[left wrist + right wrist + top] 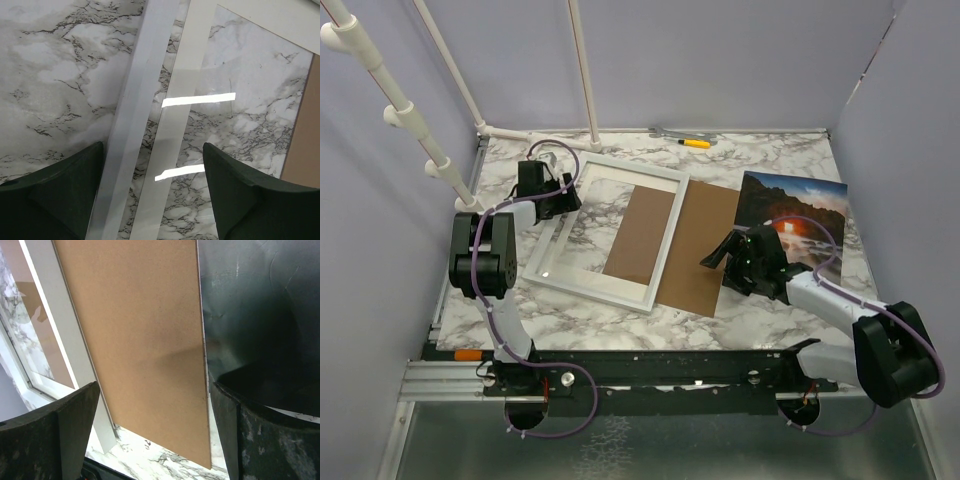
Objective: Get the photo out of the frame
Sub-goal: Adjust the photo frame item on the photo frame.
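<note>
Wide open, left pincer point(152, 167) straddles the frame point(140, 90); right pincer point(154, 407) gapes, seemingly above photo point(250, 305).

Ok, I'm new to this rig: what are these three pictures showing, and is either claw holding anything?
Two robot arms, each ending in a two-finger claw. One picture looks down from above and behind them; the others come from wrist cameras. On the table lie the white frame, a brown backing board half under it, half sticking out rightward, and the photo, loose at the right. The left gripper sits over the frame's left rail, the right gripper over board and photo. Both are open, holding nothing.
</note>
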Action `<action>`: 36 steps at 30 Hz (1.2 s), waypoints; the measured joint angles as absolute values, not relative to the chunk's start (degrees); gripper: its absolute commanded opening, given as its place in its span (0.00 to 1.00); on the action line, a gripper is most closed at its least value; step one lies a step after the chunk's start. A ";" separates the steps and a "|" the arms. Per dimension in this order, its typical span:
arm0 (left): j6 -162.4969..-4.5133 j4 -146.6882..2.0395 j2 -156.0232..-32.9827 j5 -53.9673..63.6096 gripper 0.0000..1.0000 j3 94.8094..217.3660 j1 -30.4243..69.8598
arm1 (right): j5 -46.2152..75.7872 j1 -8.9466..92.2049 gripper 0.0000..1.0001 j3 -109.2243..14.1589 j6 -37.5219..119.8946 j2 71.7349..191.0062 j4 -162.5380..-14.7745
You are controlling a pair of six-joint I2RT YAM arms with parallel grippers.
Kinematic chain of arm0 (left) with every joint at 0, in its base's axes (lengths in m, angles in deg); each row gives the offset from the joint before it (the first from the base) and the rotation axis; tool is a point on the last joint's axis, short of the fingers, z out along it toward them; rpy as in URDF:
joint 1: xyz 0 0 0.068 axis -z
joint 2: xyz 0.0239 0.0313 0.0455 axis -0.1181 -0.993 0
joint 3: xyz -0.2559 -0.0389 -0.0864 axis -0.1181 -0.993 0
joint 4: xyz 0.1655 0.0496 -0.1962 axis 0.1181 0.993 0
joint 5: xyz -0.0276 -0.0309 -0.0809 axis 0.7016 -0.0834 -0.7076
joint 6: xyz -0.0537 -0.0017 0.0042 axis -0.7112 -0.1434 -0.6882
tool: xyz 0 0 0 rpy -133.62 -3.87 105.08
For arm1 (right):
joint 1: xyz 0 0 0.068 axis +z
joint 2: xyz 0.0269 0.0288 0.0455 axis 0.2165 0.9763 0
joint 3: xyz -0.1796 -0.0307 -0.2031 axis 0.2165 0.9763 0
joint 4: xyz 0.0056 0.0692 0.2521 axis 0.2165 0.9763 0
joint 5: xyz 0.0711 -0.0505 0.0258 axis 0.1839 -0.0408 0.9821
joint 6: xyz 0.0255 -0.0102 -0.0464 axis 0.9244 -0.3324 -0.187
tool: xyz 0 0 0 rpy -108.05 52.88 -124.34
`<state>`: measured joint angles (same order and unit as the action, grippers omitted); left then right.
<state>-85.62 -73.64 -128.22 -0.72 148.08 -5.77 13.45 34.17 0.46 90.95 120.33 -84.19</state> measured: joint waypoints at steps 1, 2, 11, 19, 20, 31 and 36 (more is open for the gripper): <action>-85.60 -73.64 -128.31 -0.94 0.78 148.15 -5.87 | 13.45 34.17 0.96 0.46 90.93 120.44 -84.21; -85.60 -73.64 -128.37 -1.11 0.77 148.19 -5.96 | 13.45 34.17 0.96 0.46 90.93 120.66 -84.21; -85.62 -73.66 -128.63 -1.49 0.72 148.30 -6.33 | 13.45 34.17 0.96 0.46 90.93 121.29 -84.93; -86.10 -73.71 -128.90 -2.03 0.71 148.63 -6.12 | 14.35 34.17 0.95 0.46 90.71 122.82 -87.47; -86.21 -73.68 -128.94 -2.05 0.71 148.67 -6.01 | 14.50 34.15 0.95 0.46 90.66 123.06 -87.80; -87.35 -73.71 -129.00 -2.16 0.71 148.74 -4.76 | 15.05 34.17 0.95 -0.87 88.94 124.88 -88.54; -87.52 -73.79 -129.05 -2.21 0.71 148.74 -4.19 | 15.00 34.17 0.98 -3.06 86.53 126.58 -87.25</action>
